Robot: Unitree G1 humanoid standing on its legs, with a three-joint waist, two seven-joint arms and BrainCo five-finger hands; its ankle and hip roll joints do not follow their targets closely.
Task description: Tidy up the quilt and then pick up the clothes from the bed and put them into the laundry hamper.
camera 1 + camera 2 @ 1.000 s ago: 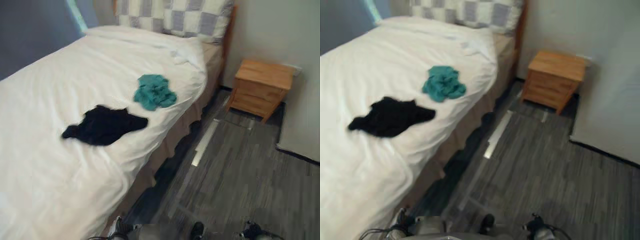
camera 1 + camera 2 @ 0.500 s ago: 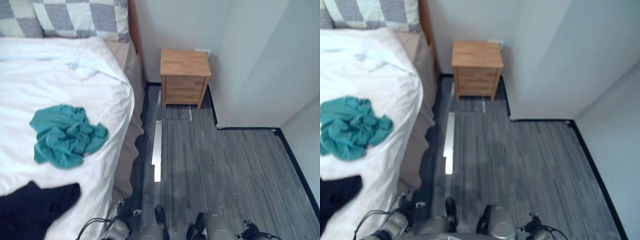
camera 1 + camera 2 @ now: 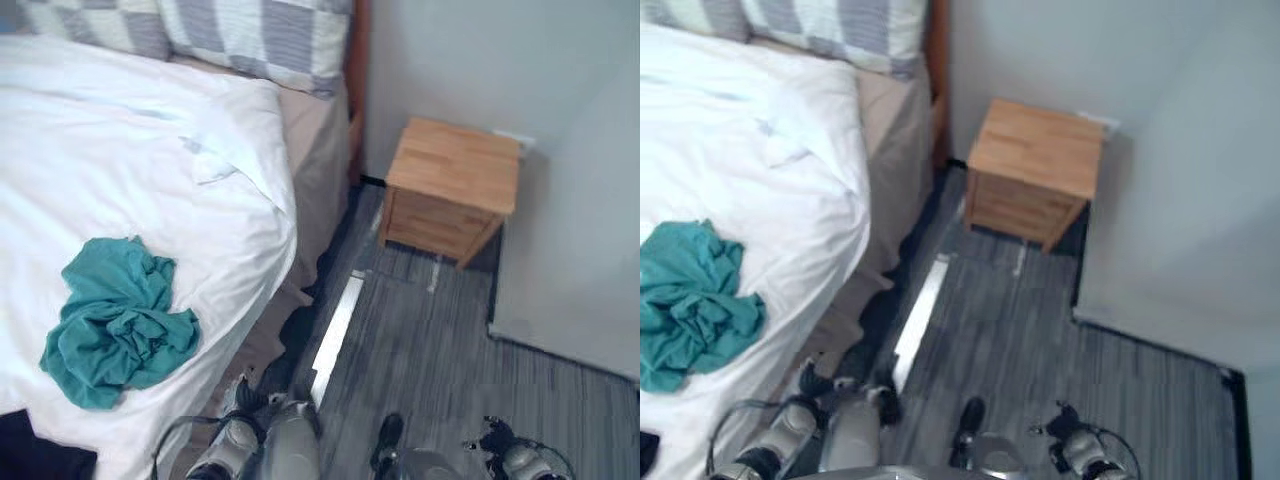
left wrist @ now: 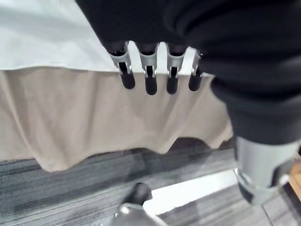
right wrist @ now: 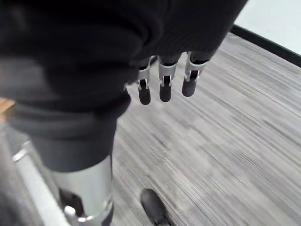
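Teal garment [image 3: 115,325] near quilt [image 3: 120,170] edge; both hands [image 4: 150,70] [image 5: 164,80] straight-fingered, empty

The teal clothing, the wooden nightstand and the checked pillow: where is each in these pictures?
teal clothing [image 3: 115,325]: left eye view, on the middle of the crumpled heap.
wooden nightstand [image 3: 455,165]: left eye view, on its flat top.
checked pillow [image 3: 262,35]: left eye view, on its front face.
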